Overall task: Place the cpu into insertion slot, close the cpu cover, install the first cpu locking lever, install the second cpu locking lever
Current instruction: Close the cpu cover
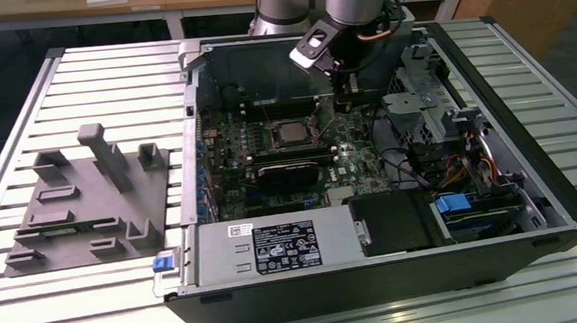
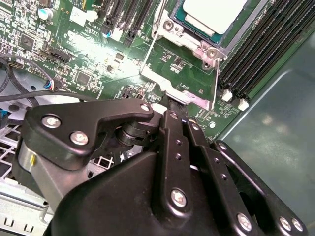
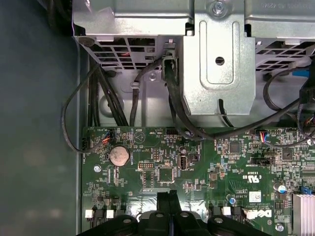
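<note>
— Two risks, quick: what are they?
— Slip first. The gripper (image 2: 171, 109) has its fingers pressed together, with nothing between them that I can see. Its tip sits right at the outer lip of the cpu cover (image 2: 189, 43). Narrow tip, slick metal: if it skids off, it lands on the motherboard (image 2: 88, 54) and the small parts there.
— Second?
— Seating. The cover still stands open, raised off the cpu (image 2: 212, 14), but I can't tell if the chip's flat. Push the cover down on a crooked chip and it could shift in the insertion slot (image 1: 268, 136). I also can't tell whether the thin locking lever (image 2: 152, 44) beside the frame is latched. If it's loose, it could spring.
— Where's the cpu against the gripper?
— In the slot, near the tip but apart from it, with the cover's lip between them. In the exterior view the gripper (image 1: 341, 103) hangs low over the board, just to the exterior view's right of the socket.
</note>
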`<state>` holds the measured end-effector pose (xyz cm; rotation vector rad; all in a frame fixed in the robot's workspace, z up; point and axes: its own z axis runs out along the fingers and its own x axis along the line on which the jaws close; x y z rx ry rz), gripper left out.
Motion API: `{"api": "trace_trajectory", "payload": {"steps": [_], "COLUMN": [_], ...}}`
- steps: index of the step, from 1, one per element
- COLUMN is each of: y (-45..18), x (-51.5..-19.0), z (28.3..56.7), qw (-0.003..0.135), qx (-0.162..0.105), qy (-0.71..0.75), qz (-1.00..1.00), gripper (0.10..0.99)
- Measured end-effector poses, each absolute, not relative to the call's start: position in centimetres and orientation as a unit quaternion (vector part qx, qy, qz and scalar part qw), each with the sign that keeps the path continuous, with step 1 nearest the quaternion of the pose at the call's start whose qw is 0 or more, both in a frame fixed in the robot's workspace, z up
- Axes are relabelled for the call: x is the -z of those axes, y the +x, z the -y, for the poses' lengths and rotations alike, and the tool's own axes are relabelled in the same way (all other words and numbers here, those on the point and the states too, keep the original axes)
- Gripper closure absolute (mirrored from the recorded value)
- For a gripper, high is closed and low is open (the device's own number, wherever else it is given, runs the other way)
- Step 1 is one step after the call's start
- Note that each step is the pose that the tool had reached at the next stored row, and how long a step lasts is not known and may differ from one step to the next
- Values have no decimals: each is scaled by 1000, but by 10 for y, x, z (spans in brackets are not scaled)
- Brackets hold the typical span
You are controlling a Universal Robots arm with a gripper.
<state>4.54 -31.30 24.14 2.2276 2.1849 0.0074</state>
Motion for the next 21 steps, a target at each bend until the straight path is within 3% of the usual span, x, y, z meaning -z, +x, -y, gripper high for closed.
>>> {"api": "trace_trajectory", "payload": {"steps": [21], "y": [37], "x": [-241], "z": [313], "qw": [11], "qx": [-2], "qy": [714], "qz": [-700], "gripper": [980]}}
